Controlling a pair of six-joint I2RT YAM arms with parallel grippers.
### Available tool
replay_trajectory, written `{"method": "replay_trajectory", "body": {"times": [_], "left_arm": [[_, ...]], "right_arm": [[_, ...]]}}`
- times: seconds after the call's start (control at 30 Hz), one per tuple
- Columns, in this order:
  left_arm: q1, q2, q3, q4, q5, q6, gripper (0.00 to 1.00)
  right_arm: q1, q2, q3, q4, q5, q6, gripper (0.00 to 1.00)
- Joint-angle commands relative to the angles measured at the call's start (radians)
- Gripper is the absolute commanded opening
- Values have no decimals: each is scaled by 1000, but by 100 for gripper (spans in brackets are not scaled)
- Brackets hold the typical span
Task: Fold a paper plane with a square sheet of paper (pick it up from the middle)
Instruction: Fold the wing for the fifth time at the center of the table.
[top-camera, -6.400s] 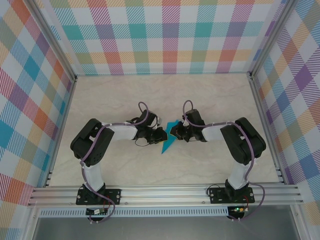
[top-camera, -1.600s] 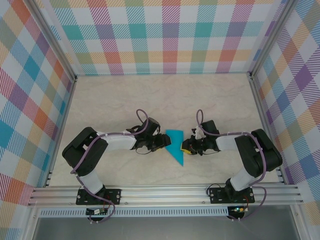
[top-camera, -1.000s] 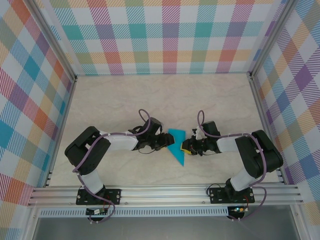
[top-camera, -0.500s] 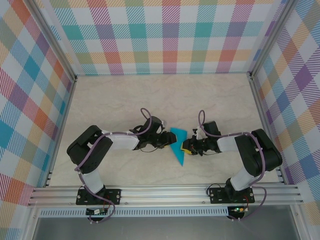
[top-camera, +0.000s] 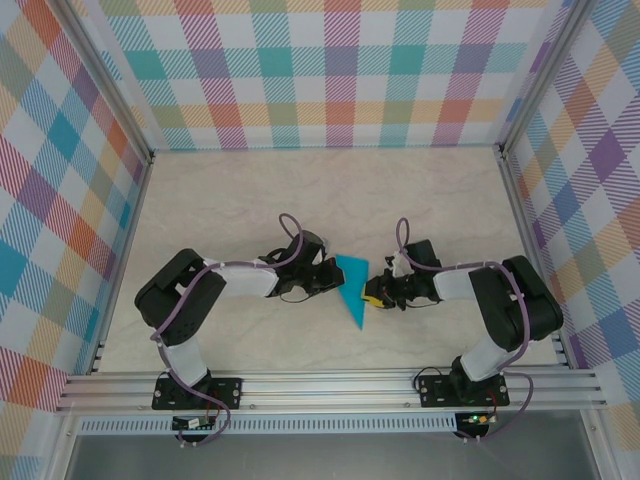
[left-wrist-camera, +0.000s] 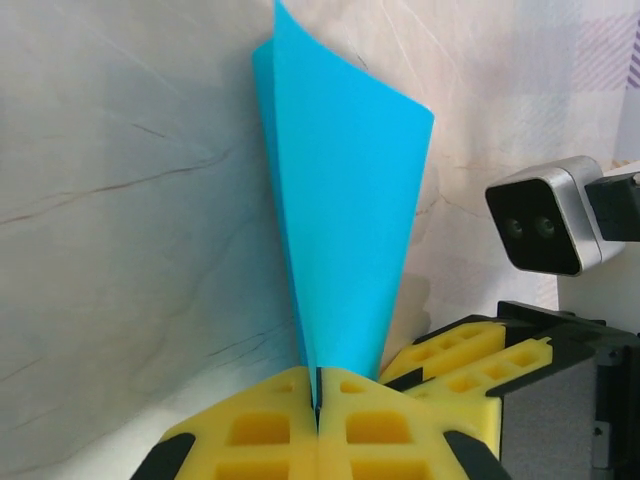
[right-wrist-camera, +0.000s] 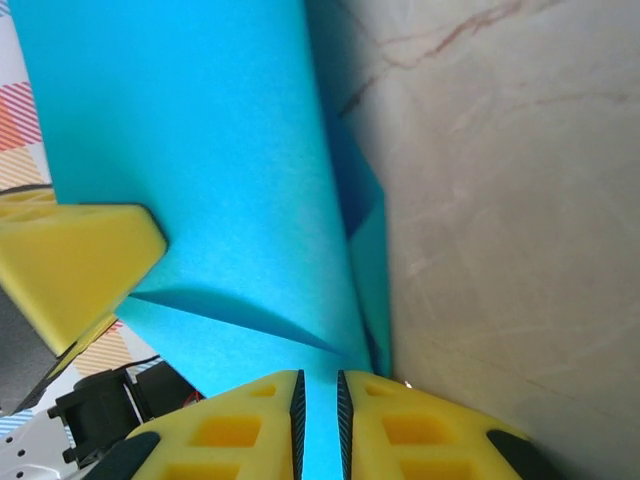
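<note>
Cyan paper plane (top-camera: 349, 288) was clamped from one side above the marble table (top-camera: 250, 200): left gripper (left-wrist-camera: 317, 405) squeezed fully together on its edge, right gripper (right-wrist-camera: 320, 385) slightly open at the opposite edge. Beyond them it fanned out, creased, pointed.

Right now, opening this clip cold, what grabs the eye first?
The bright cyan paper, folded to a long point, sits mid-table between the two arms. The left gripper pinches it and the right gripper sits slightly open at the opposite side, both with yellow fingers. Loud plaid walls ring the pale marbled table.
</note>
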Motion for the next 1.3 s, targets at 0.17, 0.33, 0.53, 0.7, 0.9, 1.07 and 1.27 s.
{"method": "replay_trajectory", "body": {"times": [0.17,0.33,0.53,0.7,0.9,1.07,1.27], "left_arm": [[13,-80,-26,-60,-83,0,1],[12,-85,-27,-83,-109,-11,1],[12,-77,-28,-88,-118,-29,1],[13,-79,-31,-90,-123,-34,1],[12,-80,-31,-90,-124,-39,1],[12,-82,-32,-87,-124,-43,1],[12,-81,-31,-83,-119,-45,2]], "right_arm": [[10,34,101,-21,33,-18,19],[56,1,136,-81,119,-12,18],[117,-36,163,-131,233,0,16],[123,-78,161,-132,232,6,15],[130,-185,167,-206,285,-3,20],[153,-149,178,-166,200,3,17],[171,-59,181,-123,217,10,14]]}}
